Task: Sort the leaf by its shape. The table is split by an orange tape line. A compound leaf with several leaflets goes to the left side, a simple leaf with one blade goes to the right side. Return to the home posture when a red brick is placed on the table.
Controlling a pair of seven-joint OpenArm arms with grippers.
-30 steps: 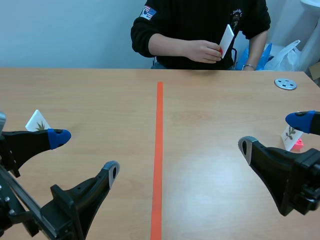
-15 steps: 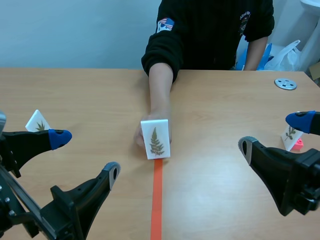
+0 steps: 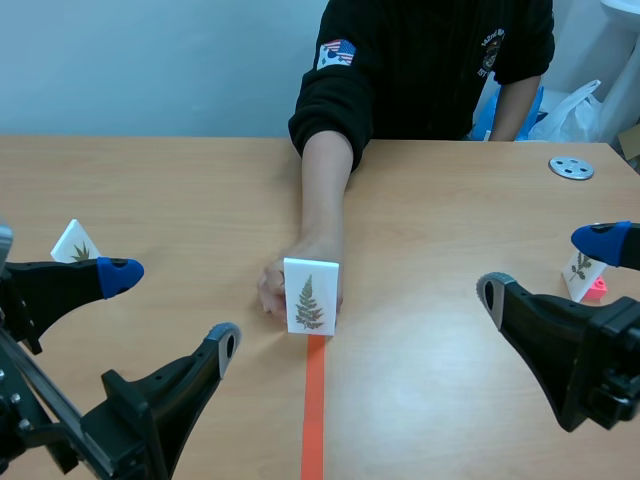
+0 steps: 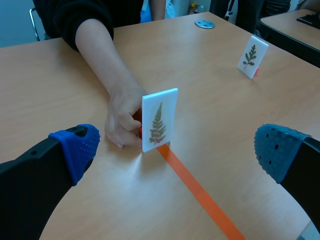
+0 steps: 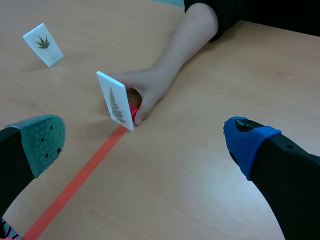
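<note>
In the scene view the card with the fern is standing upright on the tape line, face toward the robot, and a person's hand is holding it from behind, just left of the line. The left gripper is hanging left of the line, fingers spread wide and empty. The right gripper is waiting well right of the line, likewise spread and empty, and the left one is looking nearer. In the left wrist view the card is rising straight ahead of the parted fingers, long axis vertical, astride the line. In the right wrist view the card is showing at a slant, hand touching its back. Its many leaflets are suggesting a compound leaf, so I judge it is heading left of the line.
</note>
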